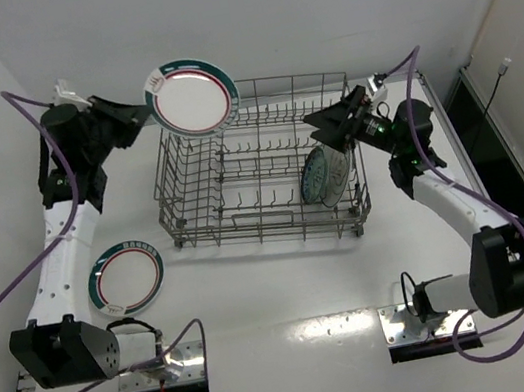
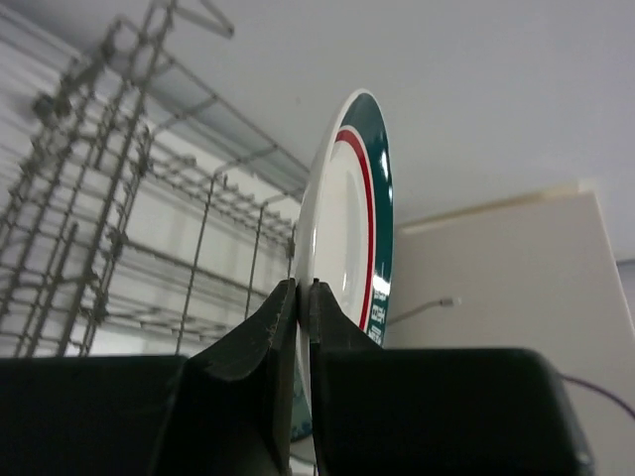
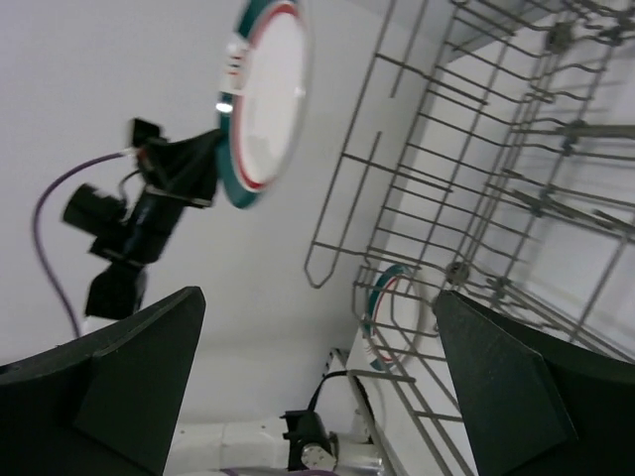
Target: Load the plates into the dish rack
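My left gripper is clamped on the rim of a large white plate with a green-and-red band. It holds the plate in the air face up, over the far left corner of the dish rack. From my left wrist, the two fingers are pinched tight on the plate's edge, and the rack's wires show to the left. My right gripper is spread wide and holds nothing. It hangs over the right end of the rack, just above a patterned plate that stands on edge among the tines there. I cannot tell whether it touches that plate. A second white plate with the same banded rim lies flat on the table, left of the rack and apart from it.
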Tool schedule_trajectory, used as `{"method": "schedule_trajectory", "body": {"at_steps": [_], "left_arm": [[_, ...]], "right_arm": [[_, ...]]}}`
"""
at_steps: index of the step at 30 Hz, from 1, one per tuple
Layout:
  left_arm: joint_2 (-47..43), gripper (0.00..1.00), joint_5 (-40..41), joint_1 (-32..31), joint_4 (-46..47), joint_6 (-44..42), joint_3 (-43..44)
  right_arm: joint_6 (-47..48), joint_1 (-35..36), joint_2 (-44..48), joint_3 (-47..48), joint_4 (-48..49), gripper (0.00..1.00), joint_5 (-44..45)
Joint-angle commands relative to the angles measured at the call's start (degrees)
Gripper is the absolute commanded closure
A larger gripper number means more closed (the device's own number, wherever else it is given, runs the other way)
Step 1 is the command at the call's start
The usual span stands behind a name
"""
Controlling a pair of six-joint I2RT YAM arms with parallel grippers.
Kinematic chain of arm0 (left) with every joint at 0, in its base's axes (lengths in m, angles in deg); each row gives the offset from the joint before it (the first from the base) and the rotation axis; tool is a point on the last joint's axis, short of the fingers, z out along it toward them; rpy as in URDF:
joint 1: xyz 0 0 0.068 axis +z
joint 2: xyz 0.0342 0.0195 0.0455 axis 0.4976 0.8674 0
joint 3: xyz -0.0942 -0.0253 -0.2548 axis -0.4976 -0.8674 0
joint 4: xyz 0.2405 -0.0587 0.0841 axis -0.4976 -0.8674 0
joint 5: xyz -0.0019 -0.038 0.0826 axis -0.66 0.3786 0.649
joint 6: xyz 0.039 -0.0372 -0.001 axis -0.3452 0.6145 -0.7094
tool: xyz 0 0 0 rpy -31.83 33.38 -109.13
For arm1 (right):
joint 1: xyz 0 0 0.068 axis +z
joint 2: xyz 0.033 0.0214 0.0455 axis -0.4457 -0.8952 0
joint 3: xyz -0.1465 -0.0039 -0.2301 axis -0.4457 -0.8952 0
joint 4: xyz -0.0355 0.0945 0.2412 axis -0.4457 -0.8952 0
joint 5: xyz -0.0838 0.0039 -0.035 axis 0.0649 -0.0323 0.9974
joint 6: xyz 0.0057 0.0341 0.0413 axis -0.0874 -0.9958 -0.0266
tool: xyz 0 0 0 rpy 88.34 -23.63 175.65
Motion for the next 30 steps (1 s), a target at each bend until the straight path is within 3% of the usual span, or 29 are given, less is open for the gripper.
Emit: {"method": "schedule_trajectory", "body": {"at_steps": [1, 10, 18, 21, 22, 23, 24, 30], "left_arm": [[-4.22, 1.0, -5.37, -1.69, 10.15, 4.16, -4.81], [-6.95, 1.0, -7.92, -6.18, 13.14, 6.89, -10.36], [-8.96, 1.0, -7.31, -16.7, 18.76, 12.69, -17.81], [-10.63, 1.0, -4.58, -19.35, 18.77, 12.69, -19.76], [-10.64, 1.0, -4.58, -19.97, 18.77, 12.69, -20.38], [-11.16, 1.0, -4.58, -19.98, 18.07, 12.69, -20.38], [-11.17, 1.0, -4.58, -20.5, 18.06, 12.08, -20.38], [-12.4, 1.0, -3.35, -20.5, 15.78, 10.94, -20.38]], "right_arm": [[-5.57, 1.55, -2.11, -0.3, 17.38, 0.0, -3.39], [-5.48, 8.05, -9.93, 0.32, 22.22, 0.0, -3.39], [-9.09, 11.57, -14.95, -0.82, 30.66, 0.04, -0.05], [-9.7, 11.57, -14.42, -1.88, 32.78, 0.18, 1.0], [-9.7, 11.57, -13.64, -1.88, 32.78, 0.26, 1.01], [-9.09, 11.57, -12.68, -1.88, 31.65, 0.48, 1.53], [-9.09, 11.57, -12.14, -2.4, 30.5, 0.52, 1.54], [-7.77, 11.05, -11.44, -2.4, 28.91, 0.51, 2.06]]}}
